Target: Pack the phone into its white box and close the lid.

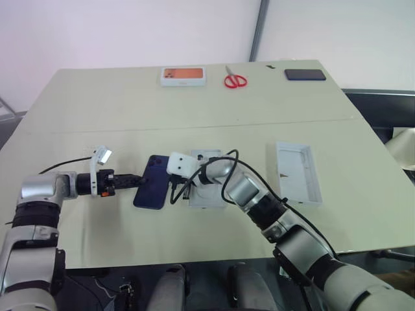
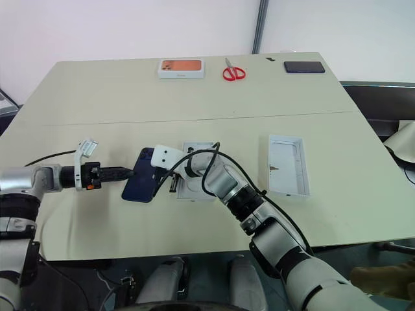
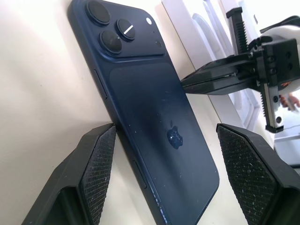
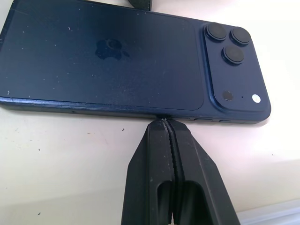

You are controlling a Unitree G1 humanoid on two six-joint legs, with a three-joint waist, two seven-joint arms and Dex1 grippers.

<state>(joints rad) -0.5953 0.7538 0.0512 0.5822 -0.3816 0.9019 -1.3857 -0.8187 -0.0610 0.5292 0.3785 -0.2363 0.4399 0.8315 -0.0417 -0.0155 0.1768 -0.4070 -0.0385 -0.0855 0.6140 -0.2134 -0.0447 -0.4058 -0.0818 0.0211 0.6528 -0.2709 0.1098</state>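
Note:
The dark blue phone [image 1: 150, 183] lies back up on the table, its camera cluster [image 3: 119, 30] at the far end. My left gripper [image 3: 166, 131] is open at its left side: one finger [image 3: 96, 164] rests against the phone's long edge, the other [image 3: 248, 168] stands apart beyond the phone's near end. My right gripper [image 4: 165, 123] is shut, its tips pressed against the phone's other long edge. Just right of the phone lies the white box [image 1: 206, 194], partly hidden under my right arm. The lid [image 1: 298, 172] lies open side up further right.
Along the table's far edge sit an orange-printed white box [image 1: 183, 76], red scissors [image 1: 235, 80] and a black handset [image 1: 305, 74]. A seam [image 1: 272, 122] runs across the table. Black cables [image 1: 224, 175] loop from my right wrist.

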